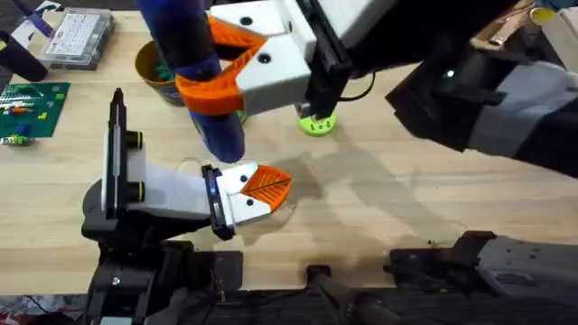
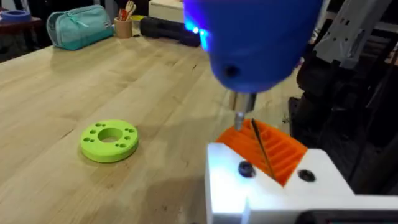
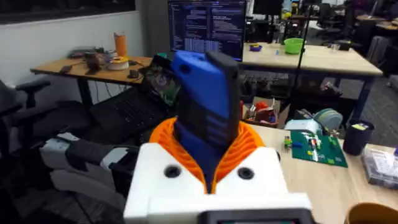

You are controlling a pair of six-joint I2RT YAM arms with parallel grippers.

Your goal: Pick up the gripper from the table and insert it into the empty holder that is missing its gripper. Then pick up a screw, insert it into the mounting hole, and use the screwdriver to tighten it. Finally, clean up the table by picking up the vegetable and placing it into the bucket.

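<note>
My right gripper point(image 1: 215, 70) reaches across the table and is shut on the blue screwdriver point(image 1: 203, 81), which it holds upright between its orange pads point(image 3: 249, 146). The screwdriver's metal tip point(image 2: 239, 115) hangs just above the orange pads point(image 2: 277, 149) of my left gripper point(image 1: 275, 185). That gripper lies low over the table with its pads pressed together. The orange-yellow bucket point(image 1: 149, 68) stands at the back left, half hidden by the screwdriver. Something green shows inside it. No gripper lies loose; the fingers sit in their holder on my left arm, with dark screws showing.
A lime-green disc with holes point(image 1: 318, 123) lies right of the screwdriver, also seen beside my left gripper point(image 2: 109, 140). A clear parts box point(image 1: 79, 36) and a green circuit board point(image 1: 32, 108) sit at the far left. Bare wood spreads to the right.
</note>
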